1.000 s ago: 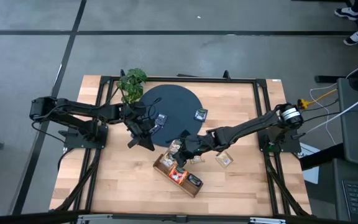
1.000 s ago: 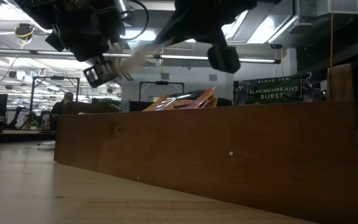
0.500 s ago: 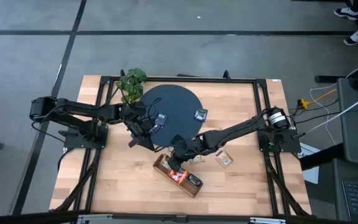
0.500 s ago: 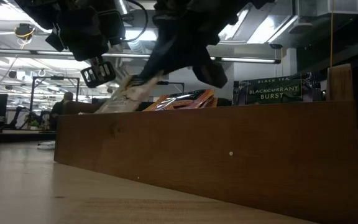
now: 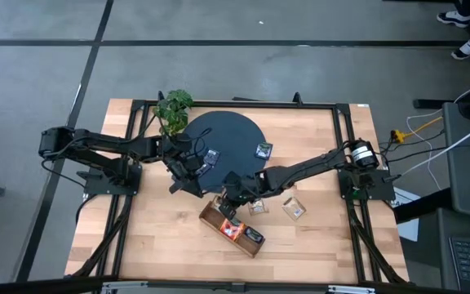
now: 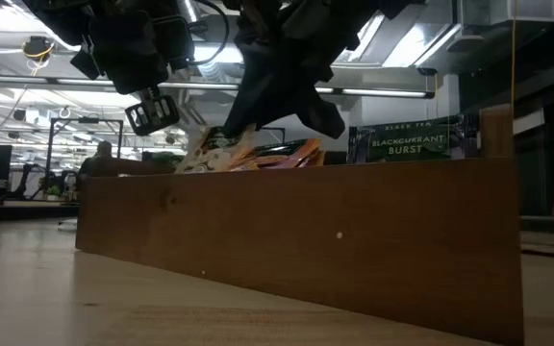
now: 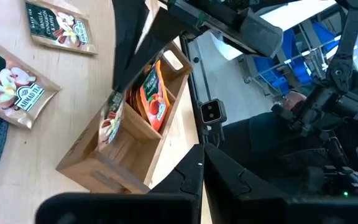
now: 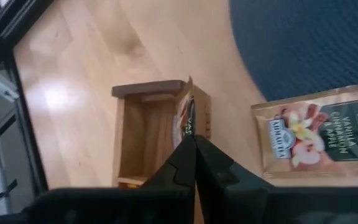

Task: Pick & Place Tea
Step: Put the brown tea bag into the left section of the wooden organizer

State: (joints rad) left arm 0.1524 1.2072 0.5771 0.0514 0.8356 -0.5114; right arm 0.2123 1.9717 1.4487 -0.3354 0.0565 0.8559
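Note:
A long wooden tray lies near the table's front middle. My right gripper hangs over its left end compartment, shut on a beige tea sachet. A red-orange sachet stands in the middle compartment and a dark one at the other end. Three sachets lie on the dark round mat, and two beige ones on the wood. My left gripper hovers shut by the mat's near-left rim, with nothing in it. My right gripper pinches the beige sachet's upper edge between its two fingers, which slant down from the table's right. The sachet hangs on edge below the fingers. Its lower part is inside the tray's end compartment, beside a long wall.
A leafy green plant stands at the mat's far left, close to my left arm. A black frame runs around the table. Bare wood lies left of the tray and at the near right.
My right gripper has gone down and toward the table's left, rolling its wrist. It has carried the beige sachet from above the tray down into the end compartment. The tray has shifted a little.

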